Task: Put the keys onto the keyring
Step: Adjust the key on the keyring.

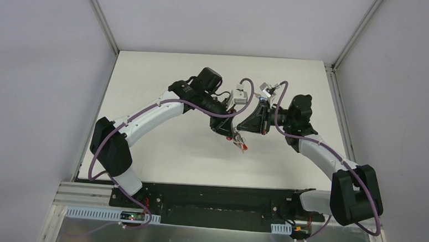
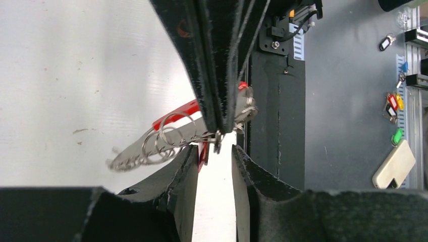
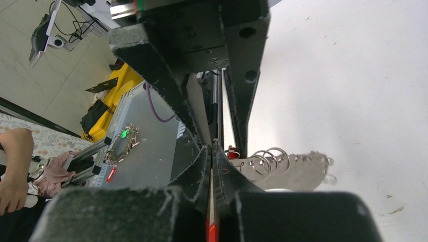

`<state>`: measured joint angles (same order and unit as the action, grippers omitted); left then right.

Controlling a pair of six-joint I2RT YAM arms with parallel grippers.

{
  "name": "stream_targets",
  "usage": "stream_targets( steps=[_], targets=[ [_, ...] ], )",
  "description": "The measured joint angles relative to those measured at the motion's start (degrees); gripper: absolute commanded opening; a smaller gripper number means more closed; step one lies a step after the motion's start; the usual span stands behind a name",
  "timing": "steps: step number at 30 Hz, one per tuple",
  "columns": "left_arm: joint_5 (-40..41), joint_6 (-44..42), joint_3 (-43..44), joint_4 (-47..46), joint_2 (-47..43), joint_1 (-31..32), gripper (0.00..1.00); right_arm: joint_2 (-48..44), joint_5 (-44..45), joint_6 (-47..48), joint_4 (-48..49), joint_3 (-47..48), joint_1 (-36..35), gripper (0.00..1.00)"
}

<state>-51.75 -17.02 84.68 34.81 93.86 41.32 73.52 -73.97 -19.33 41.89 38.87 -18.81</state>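
Red-and-grey keyring (image 2: 188, 132), thin wire rings (image 2: 166, 142); pinched in matte black right tool (image 3: 212, 151)

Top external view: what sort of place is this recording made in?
Probably a robotics lab test cell: a white table walled by plain panels on aluminium framing. The right wrist view shows a tiled floor with a yellow bag beyond.

keyring (image 2: 194, 132) red and grey | table (image 1: 161, 151) white | cables (image 1: 175, 101) purple | arms (image 1: 145, 123) black and white
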Motion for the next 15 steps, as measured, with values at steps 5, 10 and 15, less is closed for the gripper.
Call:
stream_targets(
  steps=[5, 10, 15],
  targets=[
    [1.3, -0.5, 0.0, 0.1, -0.2, -0.7, 0.33, 0.0, -0.5, 0.1, 0.0, 0.0, 0.1, 0.00],
    [1.5, -0.5, 0.3, 0.1, -0.3, -0.9, 0.34, 0.0, -0.9, 0.1, 0.0, 0.0, 0.1, 0.00],
    [1.2, -0.2, 0.5, -0.5, -0.3, -0.9, 0.33, 0.0, -1.2, 0.1, 0.0, 0.0, 0.1, 0.00]
  ],
)
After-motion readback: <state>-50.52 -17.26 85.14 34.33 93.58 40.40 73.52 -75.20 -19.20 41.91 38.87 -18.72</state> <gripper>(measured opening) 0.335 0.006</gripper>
